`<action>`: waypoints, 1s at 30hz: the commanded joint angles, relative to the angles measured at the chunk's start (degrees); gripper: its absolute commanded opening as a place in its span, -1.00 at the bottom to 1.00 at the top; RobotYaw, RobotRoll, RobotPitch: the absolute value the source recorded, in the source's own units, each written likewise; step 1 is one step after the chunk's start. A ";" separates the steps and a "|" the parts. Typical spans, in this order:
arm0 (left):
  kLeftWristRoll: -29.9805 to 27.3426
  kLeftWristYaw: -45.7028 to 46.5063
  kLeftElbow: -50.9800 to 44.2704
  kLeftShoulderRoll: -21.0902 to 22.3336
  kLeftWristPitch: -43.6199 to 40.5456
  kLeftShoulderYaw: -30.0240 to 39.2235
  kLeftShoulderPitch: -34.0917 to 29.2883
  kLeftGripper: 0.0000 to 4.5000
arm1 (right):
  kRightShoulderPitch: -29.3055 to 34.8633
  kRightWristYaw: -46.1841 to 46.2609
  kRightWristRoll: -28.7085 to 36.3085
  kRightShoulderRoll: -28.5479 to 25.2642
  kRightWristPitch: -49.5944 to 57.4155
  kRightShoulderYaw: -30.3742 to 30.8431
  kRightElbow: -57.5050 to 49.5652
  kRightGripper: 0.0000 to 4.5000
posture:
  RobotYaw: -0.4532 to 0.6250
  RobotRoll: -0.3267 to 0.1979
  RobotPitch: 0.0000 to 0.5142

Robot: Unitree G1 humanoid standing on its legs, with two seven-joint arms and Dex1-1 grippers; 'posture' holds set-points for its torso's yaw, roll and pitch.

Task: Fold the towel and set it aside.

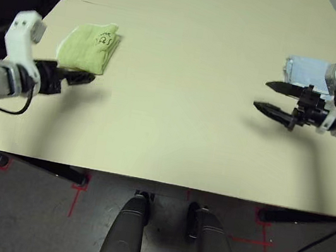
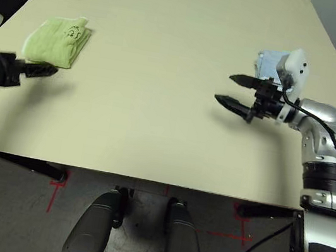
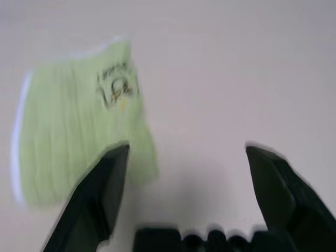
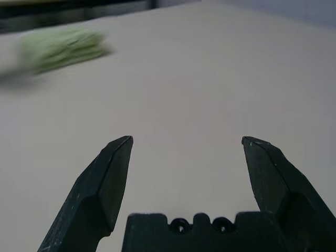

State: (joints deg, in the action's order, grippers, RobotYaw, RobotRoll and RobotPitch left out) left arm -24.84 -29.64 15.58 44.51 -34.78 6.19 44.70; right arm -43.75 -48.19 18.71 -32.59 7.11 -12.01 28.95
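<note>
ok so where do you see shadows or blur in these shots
Left eye view: soft shadows on the table below both arms; left wrist view: the green towel smeared, its drawing still readable as dark lines; right wrist view: towel blurry in the distance, near jaws crisper.

green towel (image 1: 88, 48): ribbed cloth, matt | blue towel (image 1: 307, 72): soft cloth | tabletop (image 1: 176, 114): smooth, matt
</note>
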 commanded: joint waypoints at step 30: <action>19.55 20.53 52.24 -20.76 56.41 4.22 14.38 0.99 | -7.58 23.49 -8.40 7.58 -31.62 -4.56 35.39 1.00 | -0.07 0.25 -0.31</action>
State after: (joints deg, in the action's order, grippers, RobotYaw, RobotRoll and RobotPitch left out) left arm -5.39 -10.20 68.10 23.81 22.62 10.01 59.17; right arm -51.79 -24.01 9.58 -23.73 -24.76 -15.68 63.29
